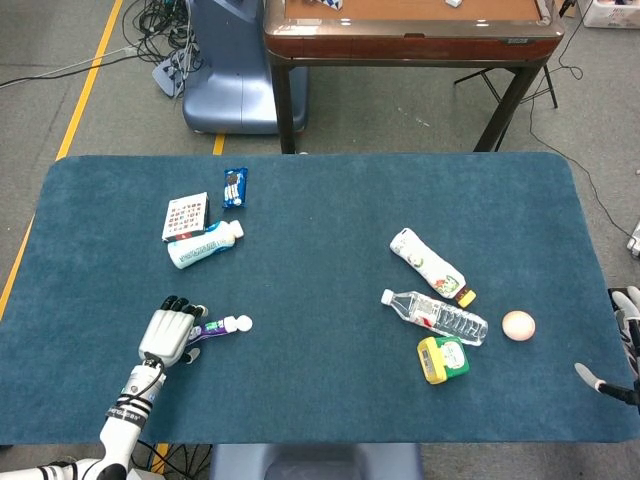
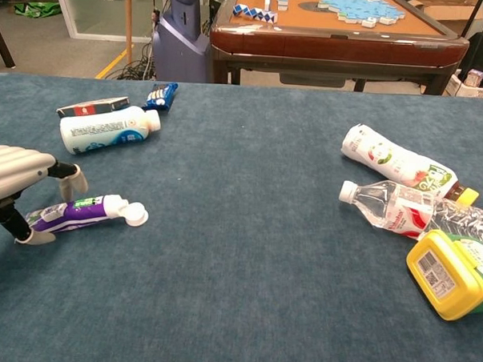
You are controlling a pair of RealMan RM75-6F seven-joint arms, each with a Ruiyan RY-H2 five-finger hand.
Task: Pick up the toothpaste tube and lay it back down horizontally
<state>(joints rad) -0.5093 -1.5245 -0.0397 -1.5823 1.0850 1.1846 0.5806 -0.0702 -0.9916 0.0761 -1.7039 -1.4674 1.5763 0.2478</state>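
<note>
Nearest the robot, at the table's left front edge, the left hand point(image 2: 13, 179) arches over the tail of the toothpaste tube point(image 2: 78, 210), its fingers point(image 2: 72, 178) parted and propped on the cloth at either side of the tube rather than pressed against it, so it reads as spread and holding nothing; the tube itself lies flat on its side on the blue table point(image 1: 320, 390), white cap point(image 1: 241, 323) pointing toward the middle, which is the horizontal rest the task asks for, and by that judgement the laying-down is done or all but done; the tube is soft, purple and white, flattened at the crimped tail and round at the cap, so it should stay put on the napped felt. At the far right edge only a sliver of the right hand point(image 1: 605, 383) shows, a dark fingertip over the cloth, and it is spread. Farther in on the right lies a cluster, tumbled together and mostly touching: a squat yellow jar point(image 2: 450, 274) with a barcode label, a clear ribbed water bottle point(image 2: 401, 208) on its side, a white printed bottle point(image 2: 391, 162) beyond it, and a smooth pale egg point(image 1: 518, 325) just beside them. Farther back on the left lie a white lotion bottle point(image 2: 107, 129), a flat card box point(image 1: 185, 216) touching it, and a small blue wrapper point(image 1: 234, 187).
</note>
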